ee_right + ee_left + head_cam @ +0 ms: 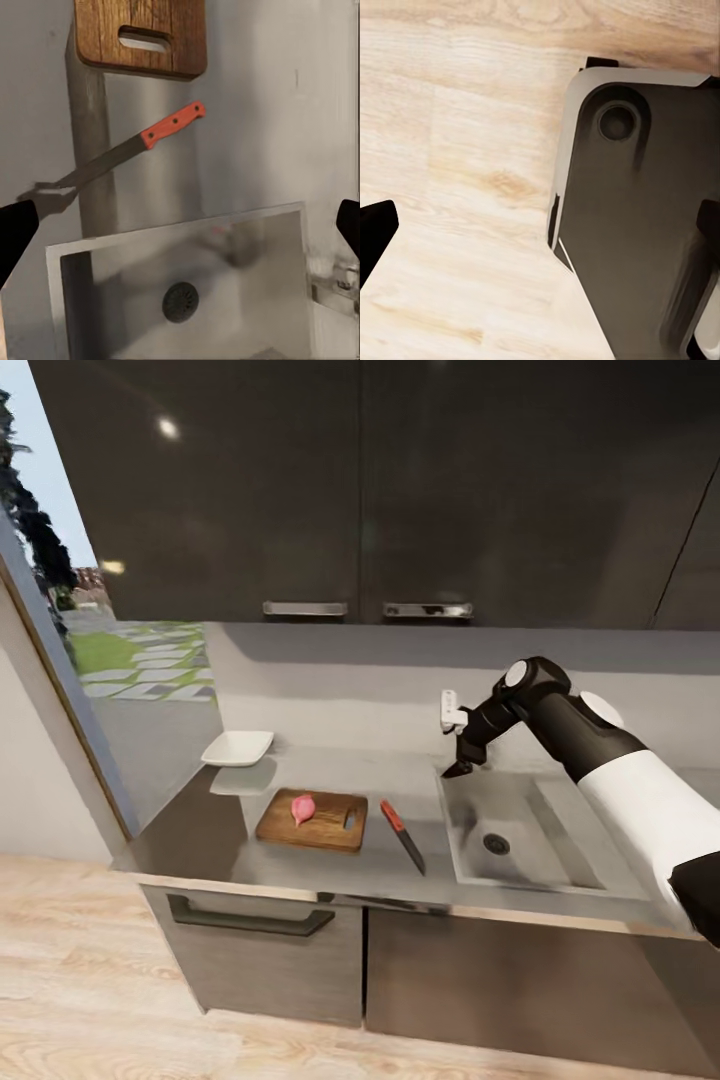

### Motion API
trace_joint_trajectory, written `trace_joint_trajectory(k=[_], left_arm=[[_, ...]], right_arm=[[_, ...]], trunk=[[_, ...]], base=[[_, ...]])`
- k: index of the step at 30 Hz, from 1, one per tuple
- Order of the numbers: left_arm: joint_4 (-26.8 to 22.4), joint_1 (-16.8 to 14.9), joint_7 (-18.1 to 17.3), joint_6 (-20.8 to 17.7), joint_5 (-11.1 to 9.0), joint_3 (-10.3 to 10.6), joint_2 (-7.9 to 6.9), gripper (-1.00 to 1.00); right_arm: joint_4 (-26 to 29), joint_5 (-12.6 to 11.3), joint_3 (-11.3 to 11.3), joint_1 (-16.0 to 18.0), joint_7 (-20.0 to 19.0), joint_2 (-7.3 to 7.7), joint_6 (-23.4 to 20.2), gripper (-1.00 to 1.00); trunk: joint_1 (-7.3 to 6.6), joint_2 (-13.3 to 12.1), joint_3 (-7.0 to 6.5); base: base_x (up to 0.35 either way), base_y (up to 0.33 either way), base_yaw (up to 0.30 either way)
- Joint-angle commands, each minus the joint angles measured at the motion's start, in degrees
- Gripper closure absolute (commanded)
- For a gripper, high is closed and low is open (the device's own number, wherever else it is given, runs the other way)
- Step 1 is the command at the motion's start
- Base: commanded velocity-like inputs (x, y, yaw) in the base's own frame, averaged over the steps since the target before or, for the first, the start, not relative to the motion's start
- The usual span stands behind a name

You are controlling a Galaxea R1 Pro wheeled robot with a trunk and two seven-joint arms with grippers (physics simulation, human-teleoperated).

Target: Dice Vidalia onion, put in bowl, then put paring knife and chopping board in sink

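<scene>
- Right hand [462, 765] hangs released and empty over the sink's [600, 880] rear-left corner; the paring knife [403, 837] lies lower-left of it on the tabletop [200, 830], red handle toward the back, nearest this arm.
- Left hand [540, 225] looks spread over the floor.
- Vidalia onion [302, 809] whole on the chopping board [312, 822], frame centre-left; bowl [238, 748] and sink empty.

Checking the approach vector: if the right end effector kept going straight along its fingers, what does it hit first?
Probably the countertop between the knife and the sink's left rim: the right end effector hangs over the sink's back edge, angled down and to the left. The paring knife lies farther out. Depth is uncertain.
</scene>
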State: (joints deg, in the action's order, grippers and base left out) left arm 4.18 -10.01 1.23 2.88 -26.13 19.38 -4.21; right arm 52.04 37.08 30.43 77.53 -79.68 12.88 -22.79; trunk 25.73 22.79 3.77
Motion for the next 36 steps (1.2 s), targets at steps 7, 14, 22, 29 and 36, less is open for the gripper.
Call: trace_joint_trajectory(k=[7,14,22,29,36], left_arm=[[0.2,-0.1,0.0,0.3,-0.7,0.5,0.00,-1.00],[0.1,-0.1,0.0,0.3,-0.8,0.5,0.00,-1.00],[0.1,-0.1,-0.1,0.3,-0.8,0.5,0.12,-1.00],[0.2,-0.1,-0.1,0.3,-0.8,0.5,0.23,-1.00],[0.2,-0.1,-0.1,0.3,-0.8,0.5,0.17,-1.00]], right_arm=[[0.3,0.1,0.3,0.0,0.0,-0.01,-0.5,-1.00],[0.3,0.1,0.3,0.1,0.0,-0.06,-0.6,-1.00],[0.0,4.1,0.3,0.1,0.0,-0.04,-0.5,-1.00],[-0.1,4.7,0.4,0.0,-0.3,-0.15,-0.5,-1.00],[-0.1,4.7,3.2,0.0,-0.5,-0.59,-0.5,-1.00]], trunk=[[0.06,0.1,0.51],[0.06,0.1,0.97],[0.06,0.1,1.50],[0.06,0.1,1.96],[0.06,0.1,2.43]], base=[[0.070,-0.026,0.208],[0.006,-0.084,0.220],[0.000,-0.078,0.221],[-0.011,-0.051,0.221],[-0.102,-0.195,0.220]])
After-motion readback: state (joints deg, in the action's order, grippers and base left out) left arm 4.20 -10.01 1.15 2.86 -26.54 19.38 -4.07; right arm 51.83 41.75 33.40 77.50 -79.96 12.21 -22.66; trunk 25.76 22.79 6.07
